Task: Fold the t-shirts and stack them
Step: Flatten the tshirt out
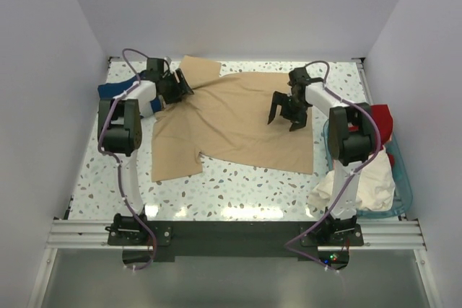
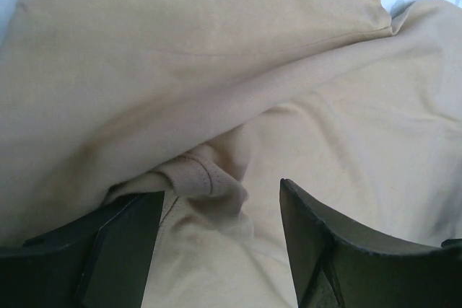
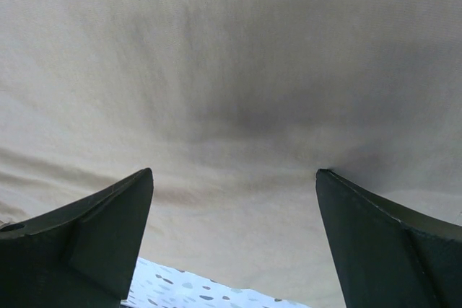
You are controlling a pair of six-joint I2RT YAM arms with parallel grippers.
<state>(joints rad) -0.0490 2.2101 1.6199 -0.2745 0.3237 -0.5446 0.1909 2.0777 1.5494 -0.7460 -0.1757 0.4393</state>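
A tan-beige t-shirt (image 1: pixel 238 124) lies spread on the table, bunched at its far left. My left gripper (image 1: pixel 183 86) is open over that bunched part, its jaws on either side of a rolled hem fold (image 2: pixel 206 182). My right gripper (image 1: pixel 283 117) is open just above the shirt's right half (image 3: pixel 238 106), holding nothing. A navy blue shirt (image 1: pixel 115 90) lies at the far left behind the left arm. Red (image 1: pixel 381 119) and cream-white (image 1: pixel 364 185) shirts lie in the basket at the right.
A teal plastic basket (image 1: pixel 403 185) stands at the right edge beside the right arm. White walls close in the speckled table (image 1: pixel 231 189) on three sides. A bare strip of table shows in front of the shirt.
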